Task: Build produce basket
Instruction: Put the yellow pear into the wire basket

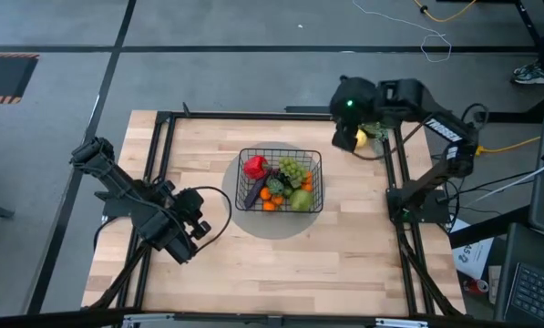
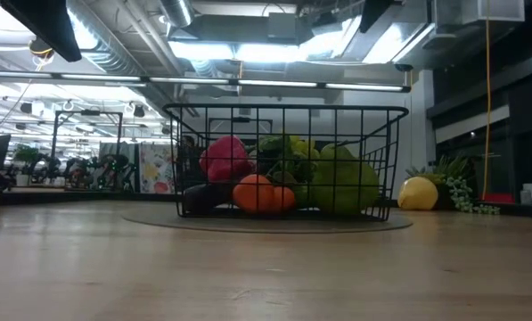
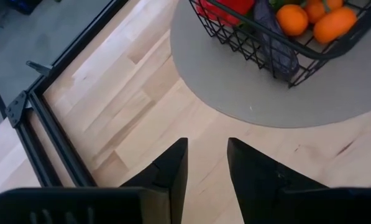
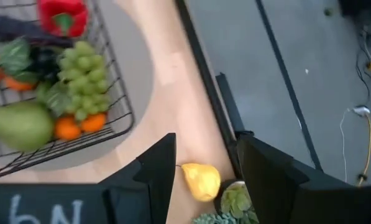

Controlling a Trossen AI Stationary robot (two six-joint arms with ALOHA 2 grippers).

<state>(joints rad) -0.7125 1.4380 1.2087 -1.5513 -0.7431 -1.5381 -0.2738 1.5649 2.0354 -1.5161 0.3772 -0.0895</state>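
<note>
- Black wire-mesh rectangular basket (image 1: 281, 179) standing on a round grey mat (image 1: 253, 219) at the middle of the pale wooden table (image 1: 344, 264).
- Inside the basket: a red toy pepper (image 1: 254, 166) at the far left corner, a bunch of green toy grapes (image 1: 292, 168) beside it, small toy oranges (image 1: 273, 193) toward the near side, a green pear-shaped toy fruit (image 1: 301, 199) at the near right corner, a dark purple toy eggplant (image 3: 273, 34) lying along the left wall.
- Yellow toy pear (image 4: 201, 180) lying on the table outside the basket, at the far right edge against the black frame rail, just beside a small green leafy toy piece (image 4: 236, 198).
- Right gripper (image 4: 207, 163) raised directly above the yellow pear, fingers parted with the pear showing in the gap below, holding nothing.
- Left gripper (image 3: 207, 163) hovering over bare wood near the left of the mat, well apart from the basket, fingers narrowly parted, empty.
</note>
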